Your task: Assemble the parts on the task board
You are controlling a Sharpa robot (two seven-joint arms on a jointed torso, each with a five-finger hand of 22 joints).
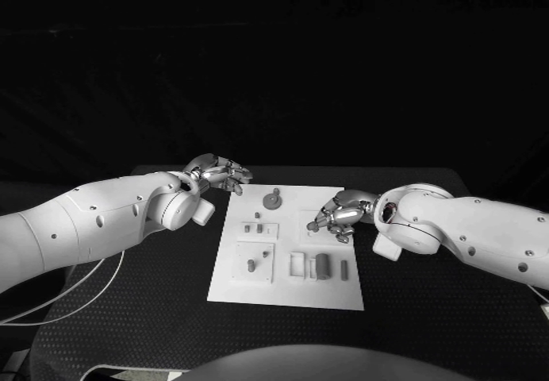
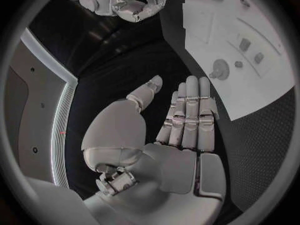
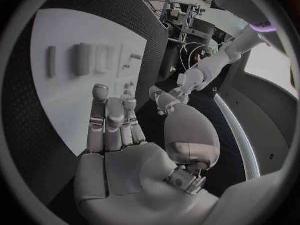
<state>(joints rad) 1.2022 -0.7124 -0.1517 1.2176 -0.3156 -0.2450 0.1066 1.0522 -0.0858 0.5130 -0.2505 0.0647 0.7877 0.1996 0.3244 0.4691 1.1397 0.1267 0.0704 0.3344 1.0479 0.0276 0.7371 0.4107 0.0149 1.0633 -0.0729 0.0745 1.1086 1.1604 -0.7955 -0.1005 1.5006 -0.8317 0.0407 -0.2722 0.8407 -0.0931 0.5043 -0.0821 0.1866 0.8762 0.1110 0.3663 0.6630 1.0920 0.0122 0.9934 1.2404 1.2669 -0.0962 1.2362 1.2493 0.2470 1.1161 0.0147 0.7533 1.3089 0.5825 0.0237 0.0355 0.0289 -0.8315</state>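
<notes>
The white task board (image 1: 286, 282) lies in the middle of the black table. On it are a round knobbed part (image 1: 272, 198), small pieces (image 1: 258, 229), a peg part (image 1: 254, 263) and upright blocks (image 1: 323, 266). My left hand (image 1: 217, 173) hovers by the board's far left corner, fingers stretched out and holding nothing (image 2: 181, 130). My right hand (image 1: 338, 214) hangs over the board's right side near its far end, fingers extended with nothing in the palm (image 3: 119, 135). The round part (image 2: 220, 69) and the blocks (image 3: 81, 59) lie ahead of the fingers.
Black table surface surrounds the board (image 2: 250, 60) on all sides. A white cable (image 1: 80, 294) loops off the table's left edge under my left arm. My right hand (image 2: 134, 5) and my left hand (image 3: 187, 80) show in each other's wrist views.
</notes>
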